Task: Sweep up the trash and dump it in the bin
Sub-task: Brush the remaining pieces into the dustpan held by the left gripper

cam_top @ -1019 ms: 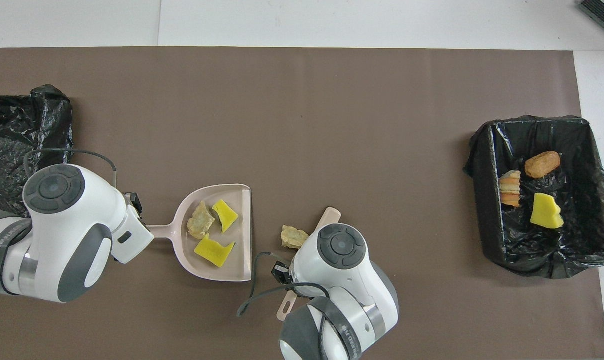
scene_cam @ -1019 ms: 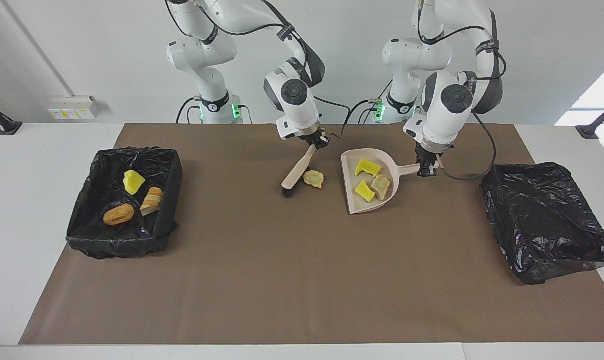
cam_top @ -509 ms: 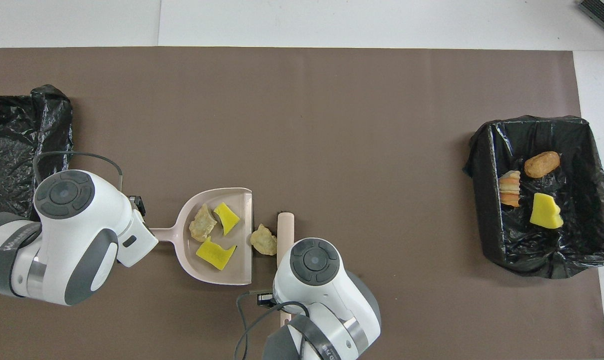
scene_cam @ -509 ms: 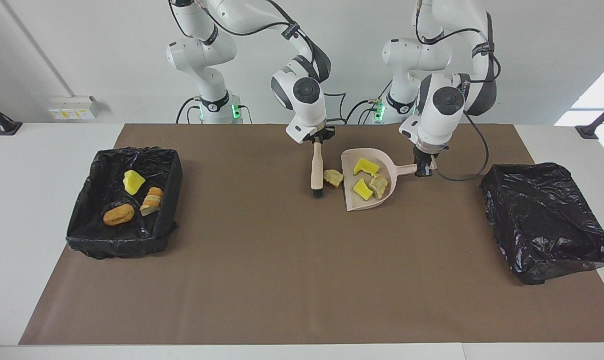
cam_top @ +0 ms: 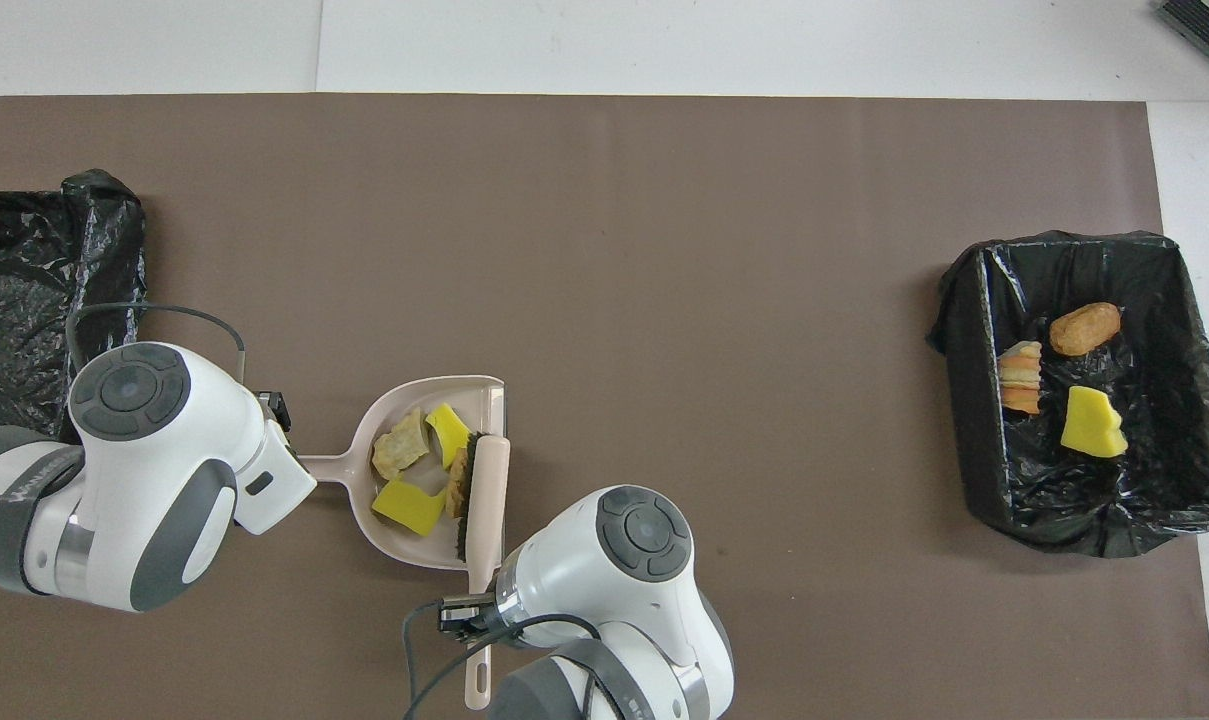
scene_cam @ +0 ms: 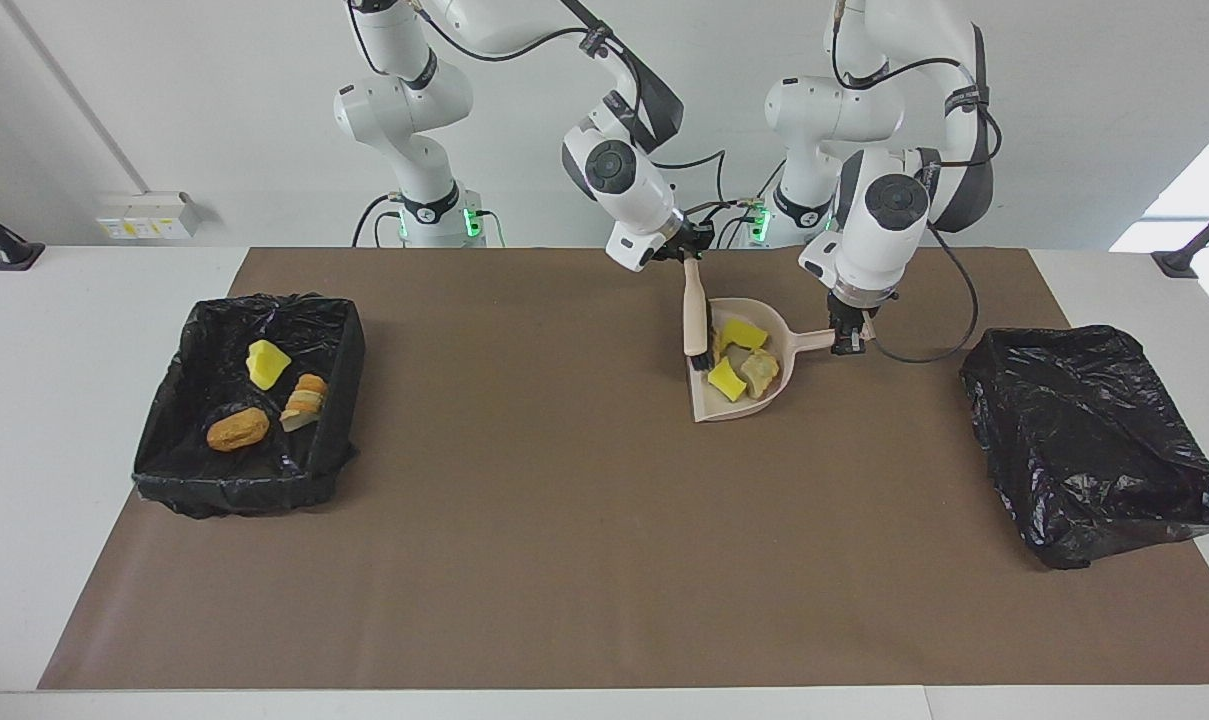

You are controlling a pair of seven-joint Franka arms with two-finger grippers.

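A pale pink dustpan (scene_cam: 707, 402) (cam_top: 486, 392) lies on the brown mat in front of the robots. My left gripper (scene_cam: 848, 343) is shut on its handle (cam_top: 329, 465). In the pan lie pieces of trash: two yellow sponge chunks (scene_cam: 742, 333) (scene_cam: 726, 380) and a tan lump (scene_cam: 761, 370). A second tan lump (cam_top: 456, 485) is pressed against the brush bristles and shows only in the overhead view. My right gripper (scene_cam: 691, 255) is shut on the brush (scene_cam: 695, 315) (cam_top: 489, 490), whose bristles rest inside the pan's mouth.
A black-lined bin (scene_cam: 336, 330) (cam_top: 974, 330) at the right arm's end holds a yellow chunk (scene_cam: 266, 364) and two bread lumps (scene_cam: 237, 428) (scene_cam: 306, 397). Another black-bagged bin (scene_cam: 1094, 440) (cam_top: 24, 290) sits at the left arm's end, beside the left arm.
My right gripper swung the brush toward the left arm's end, pushing the tan lump off the mat into the dustpan. The dustpan and left gripper barely moved.
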